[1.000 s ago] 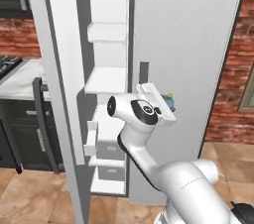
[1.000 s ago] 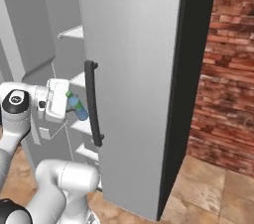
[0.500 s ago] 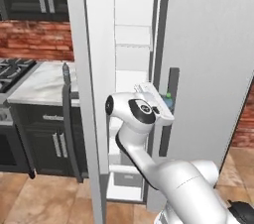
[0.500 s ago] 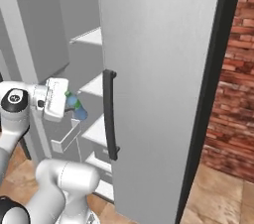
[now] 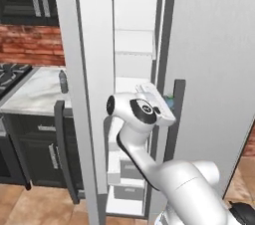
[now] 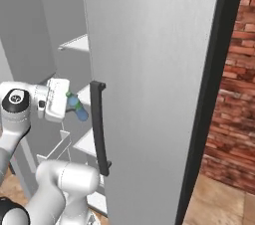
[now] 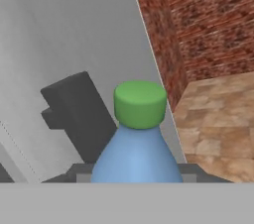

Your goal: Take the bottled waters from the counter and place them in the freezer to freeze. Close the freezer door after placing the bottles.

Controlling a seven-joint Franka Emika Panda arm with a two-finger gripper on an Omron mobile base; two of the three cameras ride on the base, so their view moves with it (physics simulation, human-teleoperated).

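Note:
My gripper (image 5: 164, 103) is shut on the translucent blue bottled water (image 5: 170, 101) with a green cap, held at mid height in front of the fridge. In the right base view the gripper (image 6: 63, 100) holds the bottle (image 6: 78, 110) just left of the wider door's dark handle (image 6: 98, 128). The hand view has the bottle (image 7: 138, 139) upright between my fingers, green cap on top. The freezer (image 5: 132, 59) stands open, white shelves showing, its door (image 5: 69, 94) swung out to the left. The greyish-dark bottle (image 5: 63, 80) stands on the marble counter (image 5: 35, 92).
The wider grey fridge door (image 5: 214, 69) is closed right beside my hand, its bar handle (image 5: 175, 119) close to the bottle. Black cabinets (image 5: 30, 149) and a gas stove (image 5: 7, 72) lie left. A brick wall (image 6: 229, 109) and tiled floor sit right of the fridge.
The whole picture has shifted, so the base has moved: the fridge now looks nearer and the open freezer more central. The blue bottle stays in my shut gripper.

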